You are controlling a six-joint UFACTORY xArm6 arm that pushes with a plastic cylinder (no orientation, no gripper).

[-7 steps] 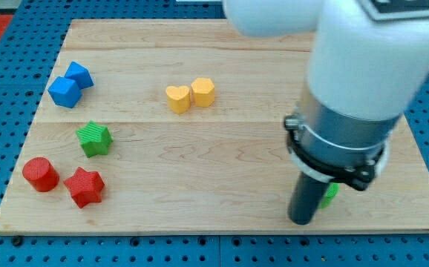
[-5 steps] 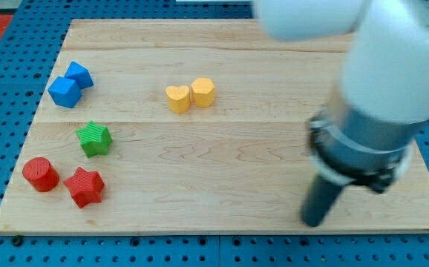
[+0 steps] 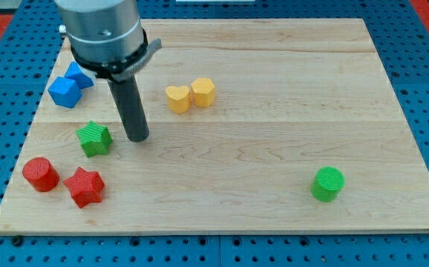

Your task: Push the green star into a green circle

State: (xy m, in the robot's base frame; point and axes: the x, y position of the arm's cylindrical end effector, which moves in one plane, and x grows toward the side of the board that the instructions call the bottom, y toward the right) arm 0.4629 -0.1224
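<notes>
My tip [image 3: 138, 138] just right of green star [image 3: 94, 139], green circle [image 3: 327, 184] well apart, no fingers on rod

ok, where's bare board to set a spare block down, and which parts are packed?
Free: the wide middle between the yellow pair and the green circle, plus the view's whole top right. Crowded: the view's left, with two blue blocks, the green star, the red cylinder and the red star. My tip sits just right of the green star.
</notes>
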